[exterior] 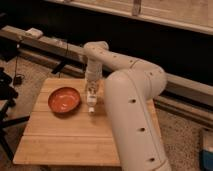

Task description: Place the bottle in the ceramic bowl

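Item 1, foreground: white robot arm (132, 115), bulky, rising from the lower right and bending over the counter (65, 140), a pale wooden slatted top whose near half lay bare.

Item 2: ceramic bowl (64, 100), round, shallow, glossy orange-red inside with a darker rim. It stood on the left-centre of the counter; nothing was seen inside it.

Item 3: bottle (91, 102), small, slim, white, hanging roughly upright just right of the bowl, outside its rim, its lower end close to the counter top; whether it touched the wood could not be told.

Item 4: pincer (91, 92), pointed downward from the arm's wrist, closed around the bottle's upper part.

Item 5, beyond the counter: speckled floor; a long low ledge running across the scene, carrying a small pale box (34, 33) at left with dark cables (62, 60) trailing down. Dark wall behind; a lighter surface at the top.
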Action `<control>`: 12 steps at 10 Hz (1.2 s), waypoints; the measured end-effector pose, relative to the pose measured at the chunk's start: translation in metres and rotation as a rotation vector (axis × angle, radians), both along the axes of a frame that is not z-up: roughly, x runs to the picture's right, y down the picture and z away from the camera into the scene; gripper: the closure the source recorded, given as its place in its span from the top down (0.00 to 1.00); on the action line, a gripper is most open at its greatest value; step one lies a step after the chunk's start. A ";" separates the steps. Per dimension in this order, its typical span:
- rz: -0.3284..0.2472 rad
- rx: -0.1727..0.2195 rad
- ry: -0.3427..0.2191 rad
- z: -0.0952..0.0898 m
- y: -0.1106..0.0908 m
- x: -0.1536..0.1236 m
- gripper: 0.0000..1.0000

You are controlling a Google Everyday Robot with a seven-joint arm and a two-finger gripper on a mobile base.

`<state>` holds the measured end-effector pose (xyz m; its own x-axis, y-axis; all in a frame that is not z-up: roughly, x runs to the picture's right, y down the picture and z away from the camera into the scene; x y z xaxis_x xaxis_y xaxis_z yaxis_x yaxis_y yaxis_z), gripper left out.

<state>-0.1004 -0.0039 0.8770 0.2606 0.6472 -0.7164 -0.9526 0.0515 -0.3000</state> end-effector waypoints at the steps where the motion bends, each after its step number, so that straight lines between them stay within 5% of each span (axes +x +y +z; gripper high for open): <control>1: -0.036 0.018 -0.048 0.001 -0.013 -0.021 0.00; 3: -0.107 0.050 -0.136 0.002 -0.033 -0.064 0.01; 7: -0.232 0.088 -0.290 0.011 -0.045 -0.144 0.39; 10: -0.245 0.094 -0.307 0.012 -0.045 -0.151 0.68; 12: -0.244 0.093 -0.305 0.013 -0.045 -0.150 0.76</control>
